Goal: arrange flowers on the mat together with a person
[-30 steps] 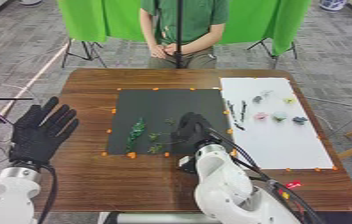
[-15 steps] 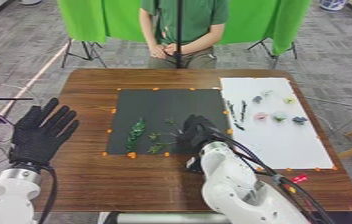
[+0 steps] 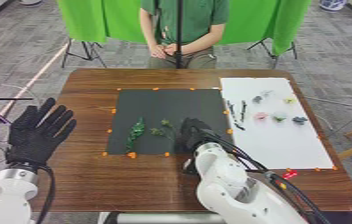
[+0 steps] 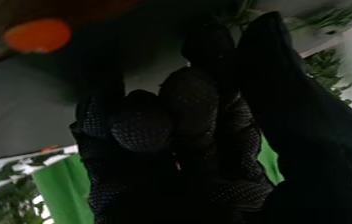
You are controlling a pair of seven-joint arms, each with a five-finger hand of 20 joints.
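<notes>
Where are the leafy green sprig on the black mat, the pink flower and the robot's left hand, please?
Leafy green sprig (image 3: pixel 136 132): head view, middle of its leaves.
Pink flower (image 3: pixel 261 116): head view, middle of its bloom.
Left hand (image 3: pixel 35 137): head view, on its palm.

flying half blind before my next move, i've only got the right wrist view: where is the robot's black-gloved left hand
Observer: In the head view, the left hand is off to the left of the black rectangular mat.

Operator: ok and are there any small loose flower heads out, say a pink one

Observer: Yes, a small pale pink flower head lies on the white rectangular sheet, to the right of that black mat.
</notes>
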